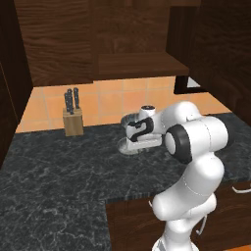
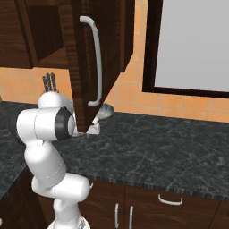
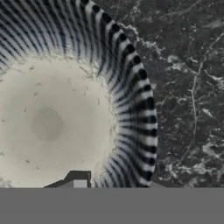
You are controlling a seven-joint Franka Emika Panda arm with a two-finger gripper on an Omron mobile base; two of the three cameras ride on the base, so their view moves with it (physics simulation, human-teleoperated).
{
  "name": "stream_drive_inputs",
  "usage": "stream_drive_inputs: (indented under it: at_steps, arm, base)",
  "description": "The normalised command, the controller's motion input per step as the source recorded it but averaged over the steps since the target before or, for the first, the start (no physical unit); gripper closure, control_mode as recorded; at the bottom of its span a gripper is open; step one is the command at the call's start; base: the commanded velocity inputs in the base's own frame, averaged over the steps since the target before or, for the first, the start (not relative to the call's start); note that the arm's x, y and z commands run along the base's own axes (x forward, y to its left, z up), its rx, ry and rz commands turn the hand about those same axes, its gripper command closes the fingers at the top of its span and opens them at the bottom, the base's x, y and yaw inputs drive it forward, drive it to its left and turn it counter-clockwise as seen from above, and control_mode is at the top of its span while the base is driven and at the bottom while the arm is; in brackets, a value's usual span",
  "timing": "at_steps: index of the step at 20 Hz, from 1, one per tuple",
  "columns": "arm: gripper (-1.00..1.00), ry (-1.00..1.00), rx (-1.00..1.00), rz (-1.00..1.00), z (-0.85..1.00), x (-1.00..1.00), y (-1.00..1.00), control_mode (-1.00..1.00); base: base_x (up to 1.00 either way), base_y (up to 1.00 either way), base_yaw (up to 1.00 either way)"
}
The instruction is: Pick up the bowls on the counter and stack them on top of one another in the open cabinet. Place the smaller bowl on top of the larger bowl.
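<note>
Dark marbled counter point(image 1: 54, 166) carries a ribbed grey bowl point(image 3: 65, 118) right of the knife block point(image 1: 73, 117), where the gripper point(image 1: 138, 131) straddles its rim, whether pinching yet I cannot tell; judge the squeeze firm before lifting straight up.

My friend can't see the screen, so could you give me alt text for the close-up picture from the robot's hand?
A round bowl with a pale speckled inside and dark ribbed wall, seen from straight above at close range. It sits on a black marbled counter with thin white veins, and one dark fingertip of the robot's hand rises at the bottom, just inside the bowl's rim.
</note>
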Motion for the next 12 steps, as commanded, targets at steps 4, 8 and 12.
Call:
stream_drive_inputs:
  at_steps: [4, 8, 12]
  arm:
    - [1.00, -0.17, 0.07, 0.00, 0.31, -0.56, -0.24, -1.00]
    - [1.00, -0.27, 0.08, 0.00, 0.70, -0.42, -0.08, -1.00]
    - [1.00, -0.20, 0.00, -0.02, 0.87, 0.01, 0.11, -1.00]
  base:
    - [0.00, 0.00, 0.00]
    - [0.00, 0.00, 0.00]
    - [0.00, 0.00, 0.00]
